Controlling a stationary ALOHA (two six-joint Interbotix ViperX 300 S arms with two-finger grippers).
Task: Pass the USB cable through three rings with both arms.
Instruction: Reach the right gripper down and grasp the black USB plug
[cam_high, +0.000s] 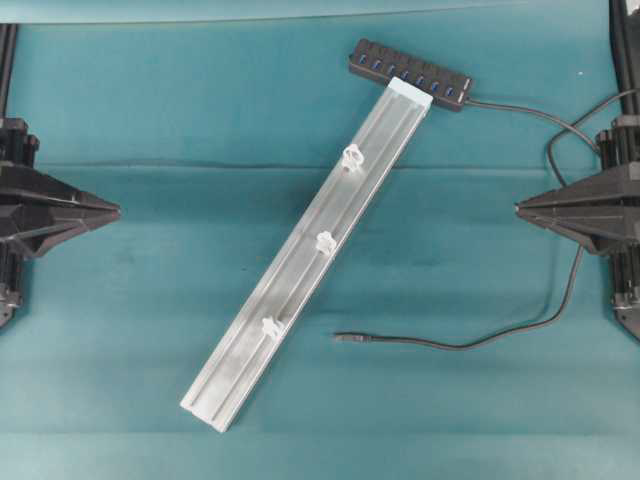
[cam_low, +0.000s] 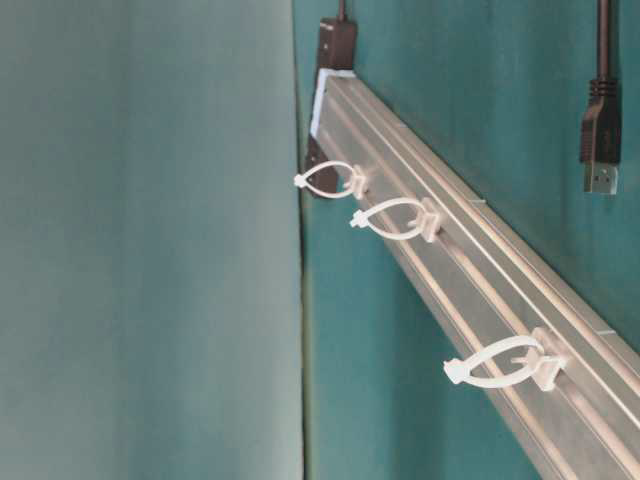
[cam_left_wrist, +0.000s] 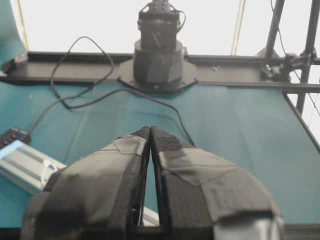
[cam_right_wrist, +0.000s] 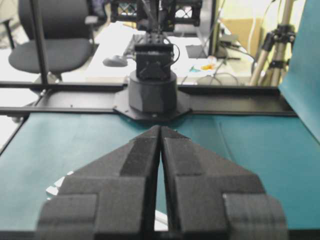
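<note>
A silver rail (cam_high: 310, 262) lies diagonally across the teal table and carries three white rings (cam_high: 351, 157) (cam_high: 326, 241) (cam_high: 270, 326). The table-level view shows the rings (cam_low: 330, 180) (cam_low: 395, 218) (cam_low: 500, 365) standing off the rail, all empty. The USB cable (cam_high: 470, 343) curves over the cloth to the right of the rail, and its plug (cam_high: 346, 339) lies free below the middle ring; the plug (cam_low: 600, 150) also shows in the table-level view. My left gripper (cam_high: 116, 210) sits at the left edge, shut and empty. My right gripper (cam_high: 518, 209) is at the right edge, also shut and empty.
A black USB hub (cam_high: 410, 75) sits at the rail's far end with the cable running from it. The right arm's base (cam_left_wrist: 158, 60) stands across the table in the left wrist view. The left arm's base (cam_right_wrist: 152, 85) faces the right wrist camera.
</note>
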